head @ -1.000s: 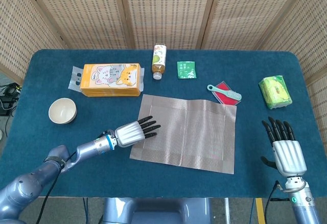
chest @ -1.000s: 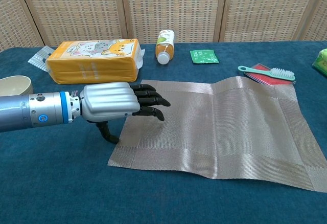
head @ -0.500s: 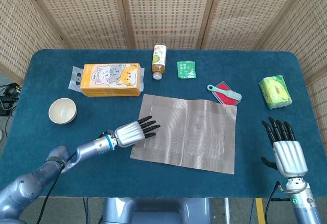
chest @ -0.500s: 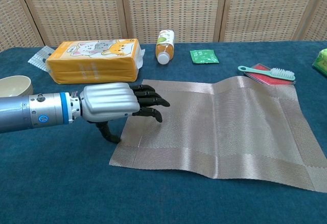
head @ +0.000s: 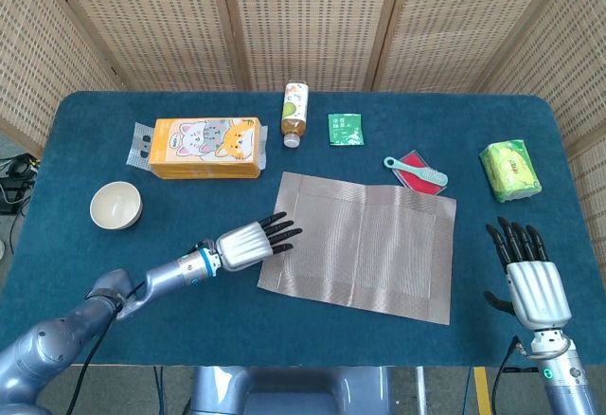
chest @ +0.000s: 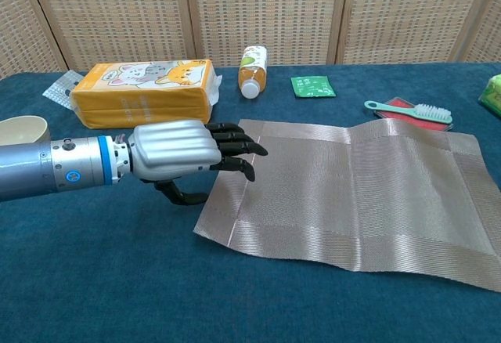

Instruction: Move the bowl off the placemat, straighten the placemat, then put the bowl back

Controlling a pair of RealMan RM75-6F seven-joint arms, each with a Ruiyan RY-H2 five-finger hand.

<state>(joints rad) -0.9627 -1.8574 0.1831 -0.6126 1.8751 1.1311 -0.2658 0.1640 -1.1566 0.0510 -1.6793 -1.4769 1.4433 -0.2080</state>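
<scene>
Our left hand [head: 249, 243] lies low over the counter [head: 85, 140], palm down, with the dark fingers [chest: 239, 141] stretched forward and resting on the left edge of the placemat [head: 365, 244]. The thumb curls under beside that edge; we cannot tell whether it pinches the mat. The placemat lies slightly askew in the middle of the counter, its surface a little rippled and its near left corner toward us. The bowl [head: 115, 205] stands off the mat, well to the left of it, upright and near the counter's left edge. Our right hand [head: 528, 273] hovers at the near right, fingers straight and slightly spread, holding nothing. Behind the mat lie an orange pack [head: 205, 147], a bottle [head: 294, 114] on its side, a green sachet [head: 346, 129] and a brush [head: 415, 171]; a green packet [head: 511, 170] sits at far right.
</scene>
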